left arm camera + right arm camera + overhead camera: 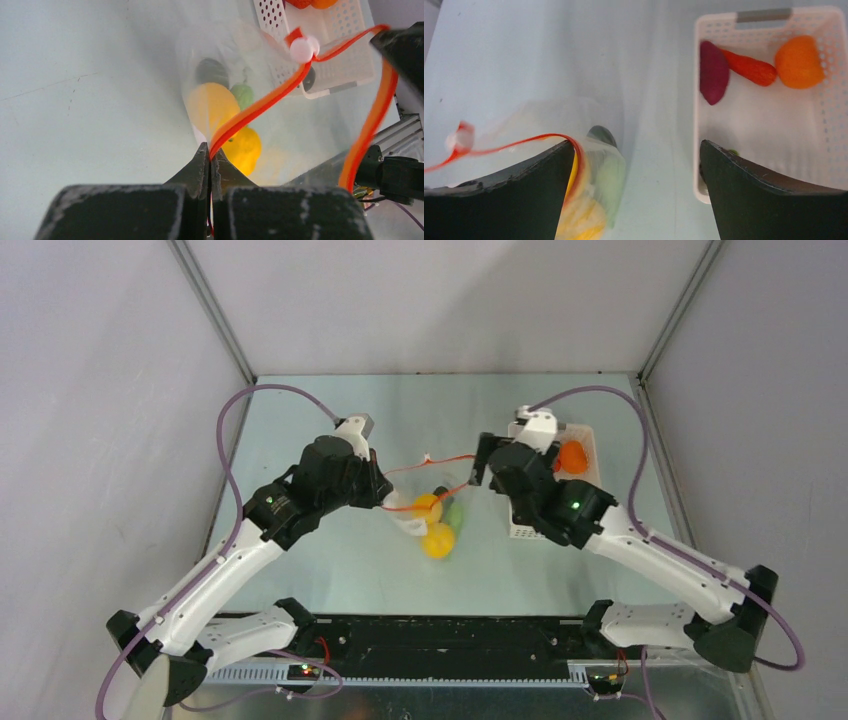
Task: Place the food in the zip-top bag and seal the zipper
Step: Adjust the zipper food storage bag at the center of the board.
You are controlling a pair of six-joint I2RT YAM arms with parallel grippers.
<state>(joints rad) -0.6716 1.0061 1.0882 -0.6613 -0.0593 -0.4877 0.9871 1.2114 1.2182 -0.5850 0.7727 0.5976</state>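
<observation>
A: Nearest first. Left tool?
B: Pressed together, clamped on the zipper at one end of the mouth.

A: Just past those tips?
B: Two yellow pieces, close together inside the zip-top bag, down on the bench. Behind them a green piece and a dark-green piece, also inside the clear plastic.

A: And the mouth itself?
B: Gaping, not sealed. Orange-red strip split into two runs from the left tool. One goes straight out to a white slider with a red tab. The other loops wide toward the right tool.

A: State of that one?
B: Fingers spread wide, gripping nothing. One finger right at the bag's mouth, with the strip curving over its tip. Touching, by the look of it from the right wrist view. Other finger out over the near wall of the white basket.

A: Basket's place?
B: On the far right of the bench, near the bag, not under it.

A: Farthest of all?
B: At the basket's far end, in a row: a purple piece, a red chili with its tip against the purple, then an orange. All three outside the bag.
</observation>
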